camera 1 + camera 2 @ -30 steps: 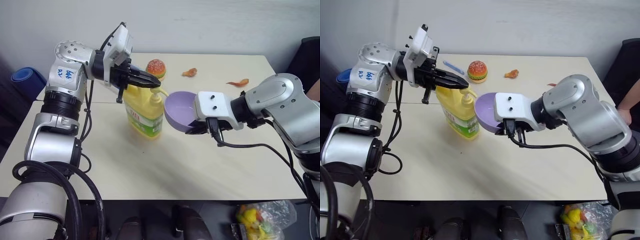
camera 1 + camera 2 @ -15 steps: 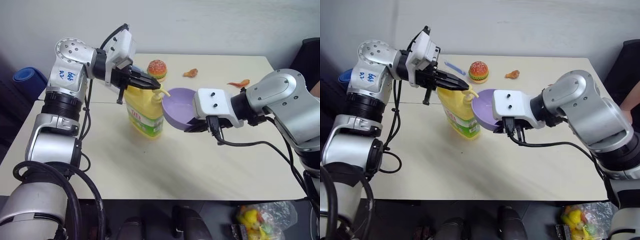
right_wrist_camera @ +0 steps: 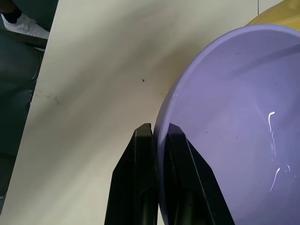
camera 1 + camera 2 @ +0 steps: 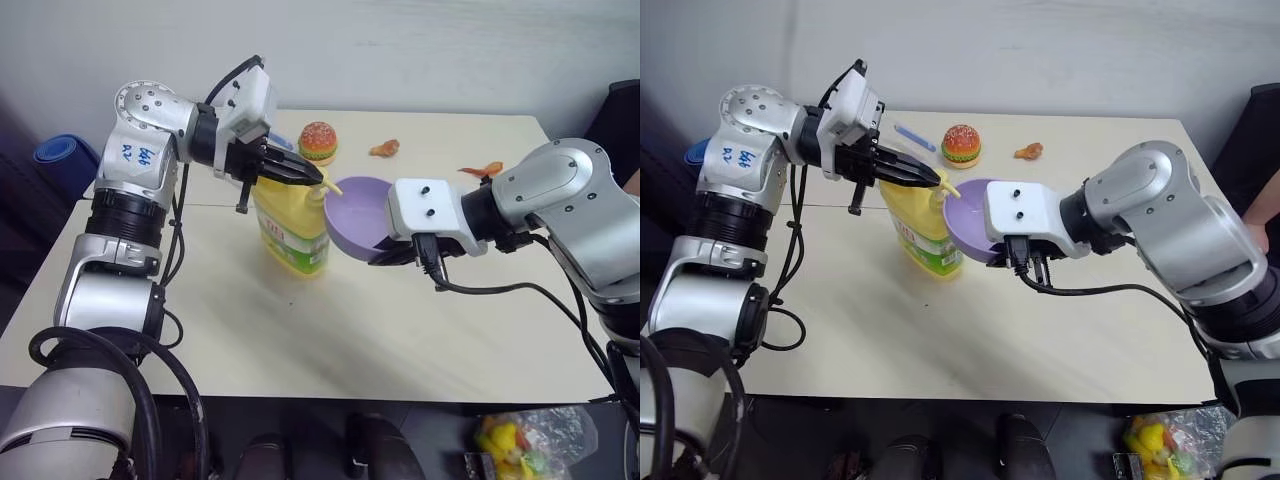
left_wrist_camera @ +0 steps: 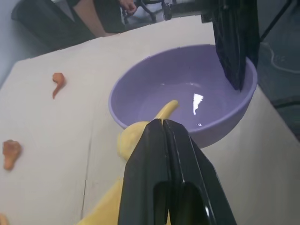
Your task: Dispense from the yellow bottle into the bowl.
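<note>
The left gripper (image 4: pixel 308 176) has its two black fingers pressed together with nothing between them, and it rests on the pump top of the bottle (image 4: pixel 292 228), pointing right toward the bowl (image 4: pixel 362 215). The pump's yellow spout reaches out over the bowl's left rim. The right gripper (image 3: pixel 158 129) is pinched tight on the bowl's rim, one finger outside the wall and one inside, and holds the bowl tilted just to the right of the bottle, its open side facing up and to the left. In the left wrist view a wet sheen shows on the bowl's inner bottom.

The bottle stands upright on the table (image 4: pixel 330 340), left of centre, its green-and-white label facing the near side. Farther back on the table lie a toy burger (image 4: pixel 317 140), and to its right a small orange piece (image 4: pixel 380 149) and another orange piece (image 4: pixel 478 168) near the right arm. In the right eye view a blue stick (image 4: pixel 909 136) lies left of the burger. Below the table's near right corner sits a clear bag (image 4: pixel 525 440) of yellow things
</note>
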Robot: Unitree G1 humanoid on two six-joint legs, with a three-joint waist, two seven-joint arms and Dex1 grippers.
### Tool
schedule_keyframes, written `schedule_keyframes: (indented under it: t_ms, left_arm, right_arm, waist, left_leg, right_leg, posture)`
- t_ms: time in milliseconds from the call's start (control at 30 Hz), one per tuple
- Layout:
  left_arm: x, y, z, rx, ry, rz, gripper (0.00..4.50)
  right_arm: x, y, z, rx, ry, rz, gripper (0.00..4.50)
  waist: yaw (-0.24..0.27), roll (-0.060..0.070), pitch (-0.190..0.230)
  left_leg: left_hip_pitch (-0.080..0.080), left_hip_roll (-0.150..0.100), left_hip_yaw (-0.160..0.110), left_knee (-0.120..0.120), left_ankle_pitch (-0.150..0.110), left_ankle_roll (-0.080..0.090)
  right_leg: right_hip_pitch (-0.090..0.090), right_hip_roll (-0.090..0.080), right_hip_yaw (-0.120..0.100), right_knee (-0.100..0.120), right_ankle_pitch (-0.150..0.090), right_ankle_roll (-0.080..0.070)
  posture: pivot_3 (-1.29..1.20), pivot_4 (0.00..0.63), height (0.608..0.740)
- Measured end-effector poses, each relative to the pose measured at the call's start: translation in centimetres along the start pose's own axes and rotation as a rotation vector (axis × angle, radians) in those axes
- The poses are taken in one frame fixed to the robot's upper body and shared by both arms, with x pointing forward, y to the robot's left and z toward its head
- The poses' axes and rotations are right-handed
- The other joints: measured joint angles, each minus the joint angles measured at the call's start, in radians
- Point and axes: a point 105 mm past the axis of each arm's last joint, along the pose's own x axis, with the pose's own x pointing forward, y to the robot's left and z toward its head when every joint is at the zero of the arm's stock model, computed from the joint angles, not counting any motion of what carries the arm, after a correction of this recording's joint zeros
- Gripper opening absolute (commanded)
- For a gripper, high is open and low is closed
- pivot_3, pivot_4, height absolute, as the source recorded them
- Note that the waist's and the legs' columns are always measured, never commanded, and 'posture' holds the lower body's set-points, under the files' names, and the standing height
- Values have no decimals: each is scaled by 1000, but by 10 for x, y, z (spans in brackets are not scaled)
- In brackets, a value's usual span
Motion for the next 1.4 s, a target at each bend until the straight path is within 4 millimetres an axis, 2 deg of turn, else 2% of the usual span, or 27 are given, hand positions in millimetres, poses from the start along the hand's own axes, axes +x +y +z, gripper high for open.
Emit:
schedule_keyframes:
  t_ms: [200, 367, 500, 700, 1200, 1400]
  left_arm:
    - [-12, 13, 22, -9, -69, 63, 29]
    - [-11, 12, 10, -28, -39, 66, 29]
    - [0, 12, -2, -27, 7, 62, 29]
    - [17, 17, 1, 15, -4, 81, 29]
    - [12, 13, -5, 95, 67, 99, 29]
    - [12, 8, -12, 134, 76, 115, 29]
  right_arm:
    - [2, 2, -3, 2, -1, 8, 0]
    - [2, 2, -3, 2, -1, 8, 0]
    - [2, 2, -3, 2, 0, 7, 0]
    - [1, 2, -4, 0, 4, 7, 0]
    - [0, 6, -1, -19, 5, 17, 0]
    - [0, 6, -1, -18, 5, 18, 0]
  waist:
    - [-1, 0, 0]
    - [0, 0, 0]
    - [0, 0, 0]
    - [1, 0, 0]
    - [1, 0, 0]
    - [2, 1, -1]
  left_leg:
    - [-3, -1, 0, 1, 0, 0]
    - [-3, -1, 0, 1, 0, 0]
    - [-3, -1, 0, 1, 0, 0]
    - [-2, -1, 0, 2, 0, 0]
    - [1, 1, 0, 1, 0, 0]
    - [12, 1, 0, -2, -1, 1]
  right_leg:
    - [-1, 0, -2, -1, 0, 0]
    - [-1, 0, -2, -1, 0, 0]
    - [-1, 0, -2, -1, 0, 0]
    - [-1, 0, -2, 0, 0, 0]
    - [1, 0, -1, 0, 0, 0]
    - [12, -1, 1, -2, 0, 0]
  posture:
    - [0, 150, 740]
    - [0, 150, 740]
    - [0, 150, 740]
    - [0, 150, 740]
    - [0, 150, 740]
    - [0, 150, 740]
